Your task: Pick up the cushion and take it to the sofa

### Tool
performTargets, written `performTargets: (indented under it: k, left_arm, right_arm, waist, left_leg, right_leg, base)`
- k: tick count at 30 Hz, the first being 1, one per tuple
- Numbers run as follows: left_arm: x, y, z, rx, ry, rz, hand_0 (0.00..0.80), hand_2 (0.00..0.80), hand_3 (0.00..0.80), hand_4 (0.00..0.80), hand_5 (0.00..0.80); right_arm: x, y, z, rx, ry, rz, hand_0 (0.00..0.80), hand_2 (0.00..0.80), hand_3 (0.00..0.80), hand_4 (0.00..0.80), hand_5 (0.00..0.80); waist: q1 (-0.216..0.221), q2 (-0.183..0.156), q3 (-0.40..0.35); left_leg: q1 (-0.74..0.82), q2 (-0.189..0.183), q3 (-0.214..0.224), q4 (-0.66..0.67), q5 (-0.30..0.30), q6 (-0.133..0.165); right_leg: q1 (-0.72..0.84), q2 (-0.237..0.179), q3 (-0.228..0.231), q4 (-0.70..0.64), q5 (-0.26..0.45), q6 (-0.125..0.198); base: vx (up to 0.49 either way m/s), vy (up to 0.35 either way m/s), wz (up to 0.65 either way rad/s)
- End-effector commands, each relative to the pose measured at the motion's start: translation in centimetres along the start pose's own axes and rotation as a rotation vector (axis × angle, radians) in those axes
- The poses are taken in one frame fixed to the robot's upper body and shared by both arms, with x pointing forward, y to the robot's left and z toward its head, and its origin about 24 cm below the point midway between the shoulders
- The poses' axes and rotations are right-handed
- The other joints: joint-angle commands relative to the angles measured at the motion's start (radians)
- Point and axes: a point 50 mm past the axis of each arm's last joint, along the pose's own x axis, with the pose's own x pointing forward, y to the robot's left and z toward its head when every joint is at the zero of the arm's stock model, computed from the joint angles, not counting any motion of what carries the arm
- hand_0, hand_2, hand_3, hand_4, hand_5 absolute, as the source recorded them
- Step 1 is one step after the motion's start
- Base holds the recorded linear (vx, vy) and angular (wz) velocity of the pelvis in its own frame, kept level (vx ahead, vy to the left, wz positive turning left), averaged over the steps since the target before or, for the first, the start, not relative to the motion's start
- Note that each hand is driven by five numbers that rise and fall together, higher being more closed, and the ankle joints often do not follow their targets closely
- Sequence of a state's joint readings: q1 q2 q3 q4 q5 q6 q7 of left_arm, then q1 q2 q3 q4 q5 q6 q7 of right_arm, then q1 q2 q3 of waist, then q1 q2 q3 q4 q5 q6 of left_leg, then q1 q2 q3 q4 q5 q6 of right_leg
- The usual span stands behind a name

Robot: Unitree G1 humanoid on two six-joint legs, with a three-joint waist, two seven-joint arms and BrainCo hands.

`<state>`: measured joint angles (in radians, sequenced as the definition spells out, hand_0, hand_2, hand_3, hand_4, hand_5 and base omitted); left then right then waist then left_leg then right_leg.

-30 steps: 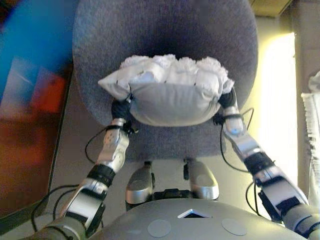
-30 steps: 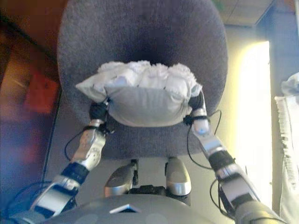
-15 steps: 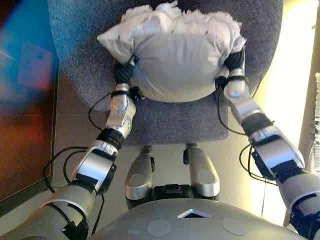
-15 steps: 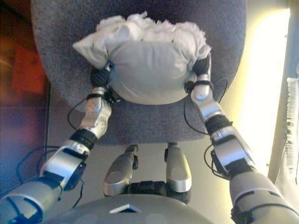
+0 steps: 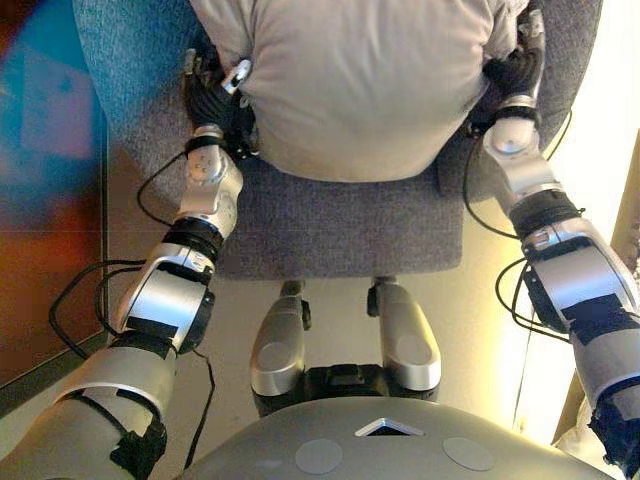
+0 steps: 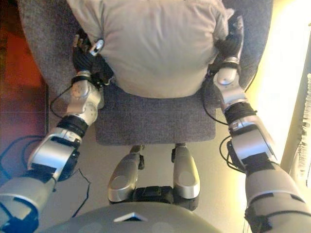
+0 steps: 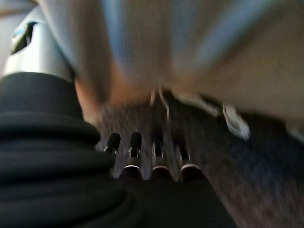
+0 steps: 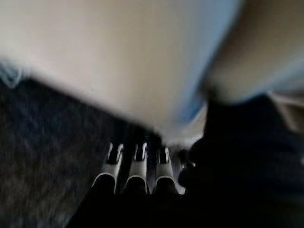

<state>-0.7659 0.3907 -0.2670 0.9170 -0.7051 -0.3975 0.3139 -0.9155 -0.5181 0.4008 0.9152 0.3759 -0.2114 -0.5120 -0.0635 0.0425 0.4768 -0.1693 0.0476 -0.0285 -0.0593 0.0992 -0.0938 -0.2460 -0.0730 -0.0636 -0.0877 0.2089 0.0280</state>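
Note:
A pale grey cushion is held between my two hands above the grey upholstered seat in front of me. My left hand presses its left side and my right hand its right side. In the left wrist view the fingers reach out straight beneath the cushion, over the grey fabric. In the right wrist view the fingers also lie straight under the cushion. The cushion's far edge is out of view.
A dark reddish-brown panel runs along the left of the seat. A bright lit strip of floor lies to the right, with a white fringed cloth at the right edge.
The cushion and both hands have moved a little lower and further forward over the seat. The cushion's fluffy white side has gone out of view. The camera has shifted too.

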Motion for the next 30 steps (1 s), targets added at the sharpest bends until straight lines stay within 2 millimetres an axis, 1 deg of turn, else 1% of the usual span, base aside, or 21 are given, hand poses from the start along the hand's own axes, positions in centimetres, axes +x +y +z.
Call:
performTargets:
  k: [1, 3, 5, 6, 9, 11, 15, 17, 19, 21, 22, 24, 27, 30]
  left_arm:
    - [0.9, 5.6, 2.1, -0.025, -0.083, 0.227, 0.000, 0.000, 0.000, 0.000, 0.000]
    - [0.6, 8.4, 2.6, -0.045, -0.101, 0.334, 0.000, 0.000, 0.000, 0.000, 0.000]
    - [0.1, 10.6, 2.7, -0.073, -0.109, 0.419, 0.000, 0.000, 0.000, 0.000, 0.000]
    - [-0.6, 12.7, 2.5, -0.095, -0.104, 0.502, 0.000, 0.000, 0.000, 0.000, 0.000]
    - [-2.4, 15.9, 1.4, -0.110, -0.075, 0.615, 0.000, 0.000, 0.000, 0.000, 0.000]
    - [-3.6, 17.5, 0.7, -0.099, -0.054, 0.664, 0.000, 0.000, 0.000, 0.000, 0.000]
    - [-6.1, 19.3, -1.2, -0.114, -0.002, 0.741, 0.000, 0.000, 0.000, 0.000, 0.000]
    - [-7.3, 19.8, -2.3, -0.112, 0.034, 0.768, 0.000, 0.000, 0.000, 0.000, 0.000]
    - [-8.9, 20.2, -3.9, -0.094, 0.089, 0.793, 0.000, 0.000, 0.000, 0.000, 0.000]
    - [-10.1, 20.5, -4.8, -0.089, 0.117, 0.817, 0.000, 0.000, 0.000, 0.000, 0.000]
    - [-11.1, 20.9, -5.4, -0.078, 0.133, 0.842, 0.000, 0.000, 0.000, 0.000, 0.000]
    - [-12.5, 21.4, -6.0, -0.029, 0.144, 0.887, 0.000, 0.000, 0.000, 0.000, 0.000]
    - [-14.0, 22.0, -6.6, 0.034, 0.174, 0.946, 0.000, 0.000, 0.000, 0.000, 0.000]
    - [-15.8, 22.9, -7.4, 0.089, 0.234, 0.984, 0.000, 0.000, 0.000, 0.000, 0.000]
  right_arm:
    - [1.6, -6.6, 0.3, 0.010, -0.009, -0.255, 0.000, 0.000, 0.000, 0.000, 0.000]
    - [1.4, -8.6, -0.1, 0.031, -0.012, -0.332, 0.000, 0.000, 0.000, 0.000, 0.000]
    - [0.9, -9.9, -0.8, 0.043, -0.007, -0.379, 0.000, 0.000, 0.000, 0.000, 0.000]
    - [0.4, -11.1, -1.5, 0.047, -0.003, -0.427, 0.000, 0.000, 0.000, 0.000, 0.000]
    - [-0.7, -13.1, -2.8, 0.063, 0.015, -0.520, 0.000, 0.000, 0.000, 0.000, 0.000]
    - [-1.4, -14.4, -3.5, 0.074, 0.030, -0.574, 0.000, 0.000, 0.000, 0.000, 0.000]
    - [-3.2, -16.1, -4.9, 0.082, 0.054, -0.643, 0.000, 0.000, 0.000, 0.000, 0.000]
    - [-3.8, -16.5, -5.3, 0.080, 0.066, -0.657, 0.000, 0.000, 0.000, 0.000, 0.000]
    - [-4.5, -17.0, -5.8, 0.062, 0.077, -0.666, 0.000, 0.000, 0.000, 0.000, 0.000]
    - [-5.0, -17.4, -6.1, 0.047, 0.087, -0.669, 0.000, 0.000, 0.000, 0.000, 0.000]
    - [-5.4, -17.8, -6.3, 0.025, 0.090, -0.676, 0.000, 0.000, 0.000, 0.000, 0.000]
    - [-6.1, -18.2, -6.8, -0.047, 0.100, -0.678, 0.000, 0.000, 0.000, 0.000, 0.000]
    - [-7.3, -18.8, -7.8, -0.143, 0.134, -0.677, 0.000, 0.000, 0.000, 0.000, 0.000]
    - [-9.2, -19.6, -9.7, -0.206, 0.216, -0.673, 0.000, 0.000, 0.000, 0.000, 0.000]
  waist:
    - [0.008, -0.033, 0.006]
    - [0.012, -0.033, 0.003]
    - [0.014, -0.033, -0.003]
    - [0.017, -0.032, -0.011]
    - [0.023, -0.032, -0.029]
    - [0.027, -0.032, -0.046]
    - [0.029, -0.036, -0.077]
    - [0.031, -0.038, -0.095]
    - [0.034, -0.043, -0.120]
    - [0.038, -0.047, -0.137]
    - [0.041, -0.051, -0.152]
    - [0.044, -0.057, -0.176]
    - [0.048, -0.065, -0.214]
    - [0.052, -0.075, -0.248]
  left_leg:
    - [-0.034, -0.020, 0.036, 0.166, -0.148, -0.008]
    - [-0.032, -0.024, 0.033, 0.167, -0.152, -0.007]
    - [-0.028, -0.027, 0.029, 0.162, -0.154, -0.005]
    - [-0.023, -0.030, 0.027, 0.159, -0.156, -0.005]
    - [-0.009, -0.034, 0.023, 0.154, -0.160, -0.005]
    - [0.000, -0.036, 0.022, 0.149, -0.162, -0.005]
    - [0.026, -0.041, 0.021, 0.128, -0.162, -0.003]
    - [0.042, -0.041, 0.020, 0.119, -0.165, -0.002]
    - [0.062, -0.042, 0.018, 0.115, -0.169, 0.000]
    - [0.075, -0.042, 0.020, 0.114, -0.172, 0.003]
    - [0.085, -0.041, 0.020, 0.113, -0.175, 0.005]
    - [0.104, -0.038, 0.023, 0.111, -0.178, 0.008]
    - [0.134, -0.033, 0.025, 0.103, -0.183, 0.011]
    - [0.160, -0.026, 0.028, 0.102, -0.190, 0.010]
  right_leg:
    - [-0.036, -0.039, 0.004, 0.115, -0.138, 0.061]
    - [-0.034, -0.041, 0.002, 0.114, -0.142, 0.061]
    - [-0.030, -0.043, -0.002, 0.111, -0.144, 0.062]
    - [-0.025, -0.045, -0.006, 0.107, -0.147, 0.061]
    - [-0.010, -0.051, -0.018, 0.104, -0.154, 0.059]
    - [0.003, -0.054, -0.027, 0.098, -0.156, 0.059]
    - [0.033, -0.057, -0.039, 0.073, -0.154, 0.062]
    - [0.050, -0.057, -0.044, 0.061, -0.152, 0.063]
    - [0.072, -0.057, -0.048, 0.048, -0.149, 0.064]
    - [0.091, -0.057, -0.051, 0.041, -0.149, 0.065]
    - [0.105, -0.056, -0.051, 0.036, -0.150, 0.065]
    - [0.128, -0.054, -0.051, 0.030, -0.150, 0.066]
    - [0.159, -0.050, -0.048, 0.020, -0.151, 0.068]
    - [0.185, -0.047, -0.048, 0.017, -0.154, 0.070]
  base:
    - [0.000, 0.000, 0.00]
    - [0.003, 0.009, 0.02]
    - [0.000, 0.000, 0.00]
    - [0.000, 0.000, 0.00]
    - [0.003, 0.017, 0.02]
    - [0.005, 0.022, 0.09]
    - [-0.001, 0.028, 0.08]
    - [0.029, 0.020, 0.05]
    - [0.064, 0.006, 0.00]
    - [0.081, -0.007, 0.00]
    - [0.102, -0.012, 0.00]
    - [0.124, -0.011, -0.01]
    - [0.134, -0.014, -0.01]
    - [0.105, -0.030, 0.00]
